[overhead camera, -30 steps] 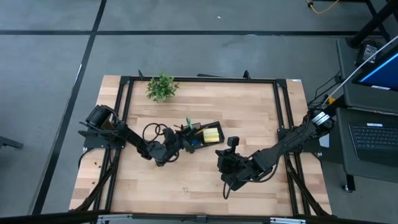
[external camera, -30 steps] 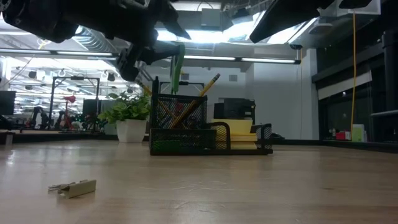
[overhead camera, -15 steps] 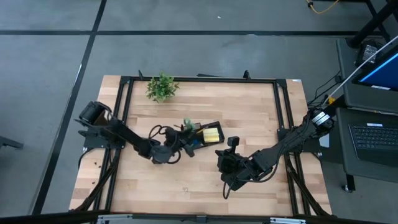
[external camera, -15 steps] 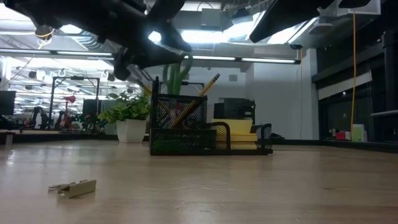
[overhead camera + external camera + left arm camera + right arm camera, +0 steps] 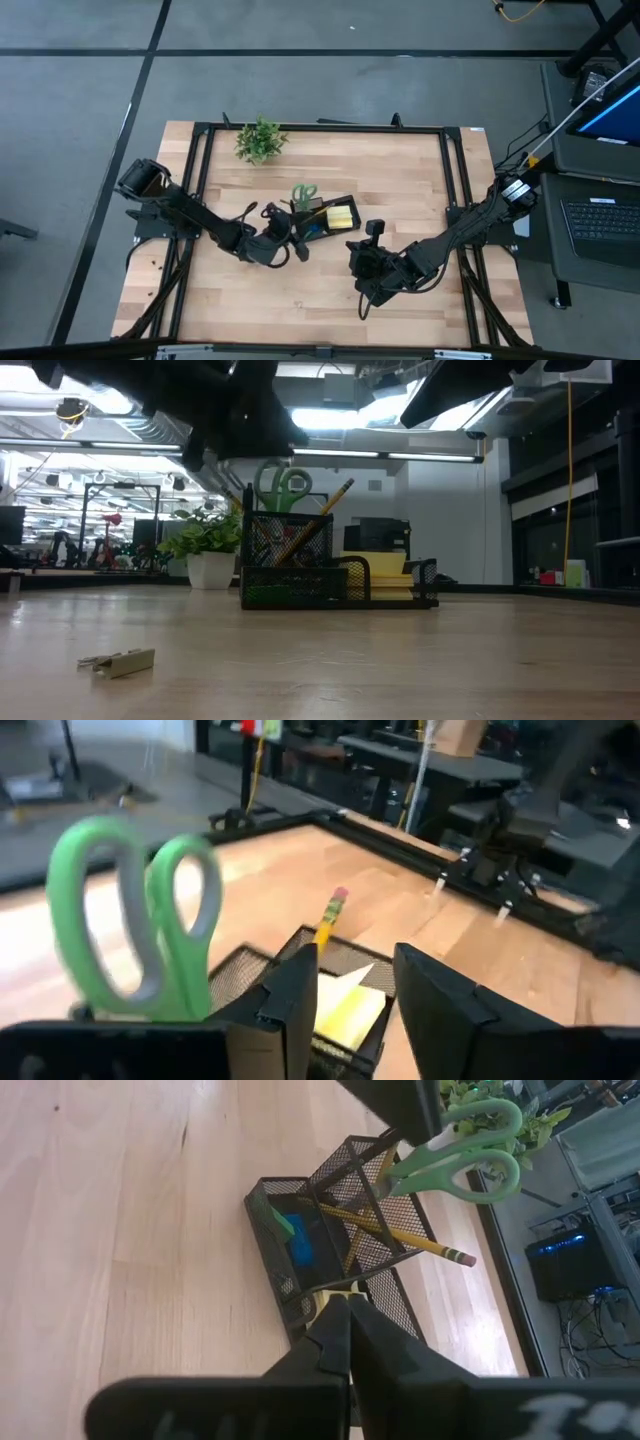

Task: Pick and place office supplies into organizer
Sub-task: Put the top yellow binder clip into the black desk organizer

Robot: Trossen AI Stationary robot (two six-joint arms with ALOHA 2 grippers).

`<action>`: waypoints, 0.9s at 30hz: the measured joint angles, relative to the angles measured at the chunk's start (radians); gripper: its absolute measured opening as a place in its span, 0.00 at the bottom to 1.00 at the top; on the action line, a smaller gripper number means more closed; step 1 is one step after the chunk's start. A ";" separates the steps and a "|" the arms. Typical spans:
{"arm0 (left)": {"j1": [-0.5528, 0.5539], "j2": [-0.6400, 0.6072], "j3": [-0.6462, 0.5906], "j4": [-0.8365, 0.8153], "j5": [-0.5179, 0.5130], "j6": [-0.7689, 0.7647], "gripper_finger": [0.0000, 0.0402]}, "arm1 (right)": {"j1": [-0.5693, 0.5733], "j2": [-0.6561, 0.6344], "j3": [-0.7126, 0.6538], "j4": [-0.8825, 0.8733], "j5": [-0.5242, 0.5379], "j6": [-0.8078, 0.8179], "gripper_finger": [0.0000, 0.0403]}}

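Observation:
The black mesh organizer (image 5: 322, 228) stands mid-table and also shows in the low view (image 5: 300, 575). The green-handled scissors (image 5: 303, 193) stand in its taller section, blades down and handles up (image 5: 130, 920). A pencil (image 5: 400, 1230) leans in the same section. A yellow sticky pad (image 5: 341, 217), a blue block (image 5: 300, 1245) and a green piece (image 5: 281, 1220) lie in the lower compartments. My left gripper (image 5: 355, 1000) is open, just above the organizer's near-left side (image 5: 293, 234), with the scissors beside its fingers and apart from them. My right gripper (image 5: 345, 1340) is shut and empty, near-right of the organizer (image 5: 362, 256).
A small potted plant (image 5: 260, 140) stands at the far left of the table. A small tan and metal piece (image 5: 118, 660) lies on the wood toward the near edge. Black frame rails (image 5: 450, 180) run along the table's left, right and far sides.
The scissors, earlier tilted and edge-on at my left gripper above the organizer, now stand upright in the taller section with both handle loops showing. My left gripper has drawn back from them a little toward the table's near edge.

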 joint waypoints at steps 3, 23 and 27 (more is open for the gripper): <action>-0.020 0.000 0.038 0.001 -0.023 0.139 0.31 | 0.000 0.000 0.000 0.000 0.000 0.000 0.01; -0.354 0.000 0.152 -0.095 0.049 0.495 0.31 | -0.003 0.000 0.000 0.225 -0.328 -0.185 0.02; -0.357 0.000 0.152 -0.190 0.184 0.343 0.31 | -0.003 0.000 0.000 0.234 -0.331 -0.178 0.03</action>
